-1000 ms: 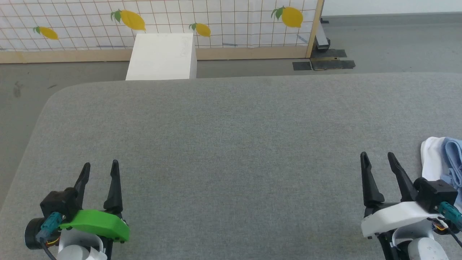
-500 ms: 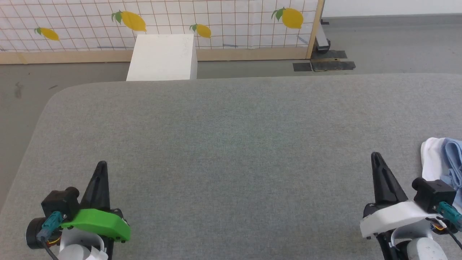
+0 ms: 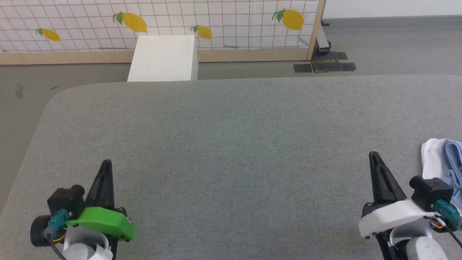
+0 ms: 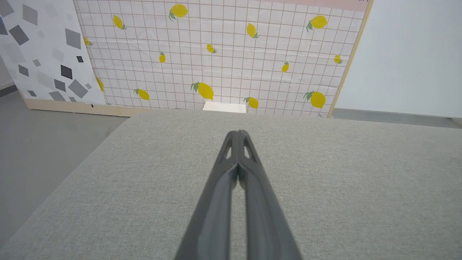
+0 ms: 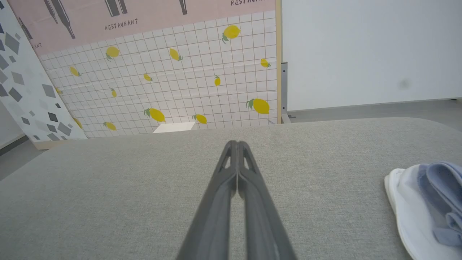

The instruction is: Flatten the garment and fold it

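L claw point(image 3: 107, 162) & R claw point(image 3: 374, 154) are seen pinched closed, nothing held, over grey table point(image 3: 231, 137). The garment point(image 3: 449, 159) is bunched at right edge, beside R claw.

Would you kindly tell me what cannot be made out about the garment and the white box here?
Garment: head view, cut off by the right edge; right wrist view, by the right and bottom edges. Shape unknown.
White box: head view, base hidden behind the table; faint marks too small to read.
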Controlling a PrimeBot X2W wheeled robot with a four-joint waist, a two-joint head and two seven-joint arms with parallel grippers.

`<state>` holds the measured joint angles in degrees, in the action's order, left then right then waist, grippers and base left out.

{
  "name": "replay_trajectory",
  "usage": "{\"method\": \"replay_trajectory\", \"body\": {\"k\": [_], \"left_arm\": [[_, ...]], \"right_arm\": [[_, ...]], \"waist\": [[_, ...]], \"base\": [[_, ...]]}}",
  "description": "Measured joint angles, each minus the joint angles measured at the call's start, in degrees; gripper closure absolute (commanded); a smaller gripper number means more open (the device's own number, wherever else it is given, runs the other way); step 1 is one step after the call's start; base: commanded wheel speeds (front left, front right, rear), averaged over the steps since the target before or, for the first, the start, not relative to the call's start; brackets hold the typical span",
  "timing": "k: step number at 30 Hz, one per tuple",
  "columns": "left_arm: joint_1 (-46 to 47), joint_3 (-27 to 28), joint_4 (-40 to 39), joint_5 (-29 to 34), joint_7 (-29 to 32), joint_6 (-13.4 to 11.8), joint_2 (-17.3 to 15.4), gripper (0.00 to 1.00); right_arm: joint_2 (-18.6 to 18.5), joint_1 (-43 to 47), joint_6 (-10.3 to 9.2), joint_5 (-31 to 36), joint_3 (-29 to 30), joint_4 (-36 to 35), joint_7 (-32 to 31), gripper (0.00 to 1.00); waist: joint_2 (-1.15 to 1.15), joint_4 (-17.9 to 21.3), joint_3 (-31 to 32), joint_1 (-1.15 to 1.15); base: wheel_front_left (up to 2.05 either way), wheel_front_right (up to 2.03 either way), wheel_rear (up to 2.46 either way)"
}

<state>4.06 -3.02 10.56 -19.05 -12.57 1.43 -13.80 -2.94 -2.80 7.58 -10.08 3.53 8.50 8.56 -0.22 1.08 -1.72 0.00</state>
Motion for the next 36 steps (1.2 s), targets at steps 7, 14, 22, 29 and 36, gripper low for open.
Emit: {"method": "replay_trajectory", "body": {"k": [7, 14, 22, 29, 36], "left_arm": [[-0.21, 0.16, -0.6, 0.7, 0.92, -0.01, 0.81, 1.0], [-0.49, 0.33, -1.27, 2.59, 1.76, -0.03, 1.38, 1.0], [-0.53, 0.56, -2.01, 3.65, 2.48, -0.07, 2.15, 1.0], [-0.69, 0.76, -2.91, 5.36, 3.63, -0.23, 3.0, 1.0], [-1.08, 0.97, -3.59, 6.57, 4.43, -0.26, 3.68, 1.0]], "right_arm": [[0.0, 0.0, 0.0, 0.56, -0.2, -0.52, -0.54, 1.0], [0.0, 0.01, 0.0, 1.15, -0.44, -1.09, -1.05, 1.0], [0.0, 0.04, 0.0, 2.05, -0.71, -1.66, -1.6, 1.0], [0.0, 0.29, 0.0, 2.69, -0.99, -2.38, -2.46, 1.0], [0.0, 0.51, 0.0, 3.11, -1.15, -2.87, -2.81, 1.0]], "waist": [[0.0, -0.07, 0.11, 0.0], [0.0, -0.14, 0.22, 0.0], [0.0, -0.22, 0.35, 0.0], [0.0, -0.31, 0.49, 0.0], [0.0, -0.37, 0.6, 0.0]], "base": [[0.0, 0.0, 0.0], [0.0, 0.0, 0.0], [0.0, 0.0, 0.0], [0.0, 0.0, 0.0], [0.0, 0.0, 0.0]]}}
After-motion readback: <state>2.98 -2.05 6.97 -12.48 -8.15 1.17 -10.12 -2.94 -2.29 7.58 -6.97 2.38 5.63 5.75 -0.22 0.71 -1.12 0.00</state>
